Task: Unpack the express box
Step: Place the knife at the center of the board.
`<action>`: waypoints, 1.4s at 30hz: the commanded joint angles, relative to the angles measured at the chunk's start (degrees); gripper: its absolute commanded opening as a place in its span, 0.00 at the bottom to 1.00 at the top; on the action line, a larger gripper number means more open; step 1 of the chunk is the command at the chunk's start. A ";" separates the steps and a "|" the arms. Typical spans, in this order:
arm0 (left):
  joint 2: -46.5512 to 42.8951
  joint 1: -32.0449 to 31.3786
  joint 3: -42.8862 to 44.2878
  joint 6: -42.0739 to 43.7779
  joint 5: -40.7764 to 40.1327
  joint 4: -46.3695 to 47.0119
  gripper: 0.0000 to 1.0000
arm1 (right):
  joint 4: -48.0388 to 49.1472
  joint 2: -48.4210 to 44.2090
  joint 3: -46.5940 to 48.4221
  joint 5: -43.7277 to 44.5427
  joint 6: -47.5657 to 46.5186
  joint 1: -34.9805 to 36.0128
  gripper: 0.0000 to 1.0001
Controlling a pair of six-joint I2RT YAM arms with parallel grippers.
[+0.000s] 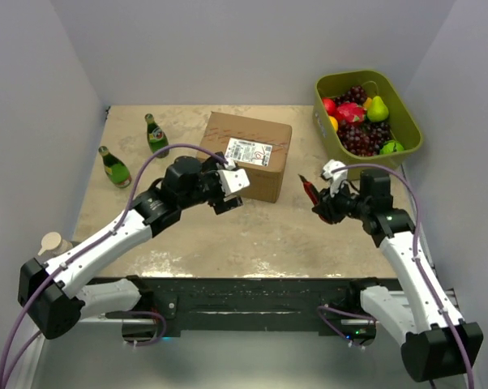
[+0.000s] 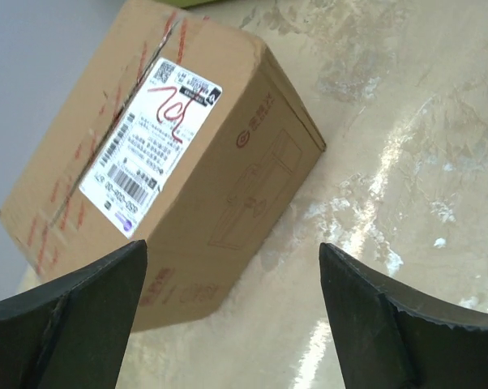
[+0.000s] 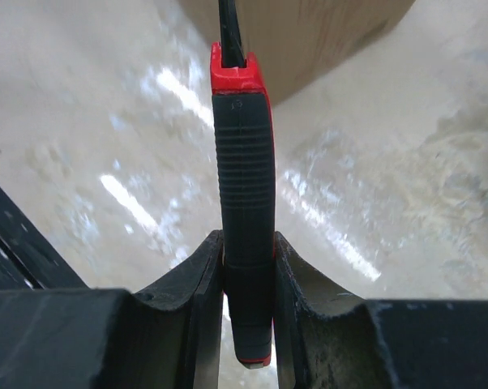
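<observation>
The right gripper (image 3: pixel 248 267) is clamping narrowly on a cutter (image 3: pixel 242 162), gripping the lower part of its ribbed black handle. The handle is ending in a red collar, and a thin dark blade is projecting from it toward the box (image 3: pixel 301 32). In the top view this gripper is hovering over the table (image 1: pixel 228 235), to the right of the box and apart from it.

The left gripper (image 2: pixel 232 324) is standing wide open, holding nothing, with both dark fingers (image 2: pixel 74 324) framing the near side of the box. In the top view it is sitting just beside the near left corner of the box; whether it is touching cannot be told.

The box is resting closed on the middle of the table, slightly toward the far side. It is plain brown corrugated cardboard. A white label (image 2: pixel 151 146) with barcodes, small print and a red handwritten mark is lying on the top face. Faint reddish marks are running along the top. A small red logo and a faint line drawing are showing on the side face.

Two green bottles (image 1: pixel 114 166) are standing to the left of the box. A green tub (image 1: pixel 410 121) with grapes and other fruit is sitting at the far right corner
</observation>
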 commanded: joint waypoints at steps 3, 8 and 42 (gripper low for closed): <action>-3.68 3.46 -4.26 -10.57 4.80 -2.01 0.93 | 5.75 3.37 -4.64 15.34 -7.12 8.84 0.00; -4.56 4.51 -7.60 -11.01 5.77 -0.43 0.95 | 10.14 7.61 -4.91 26.88 1.21 10.71 0.00; 2.38 -5.42 -14.55 -17.25 13.69 7.57 0.86 | 8.12 32.14 -5.51 29.62 58.45 11.32 0.46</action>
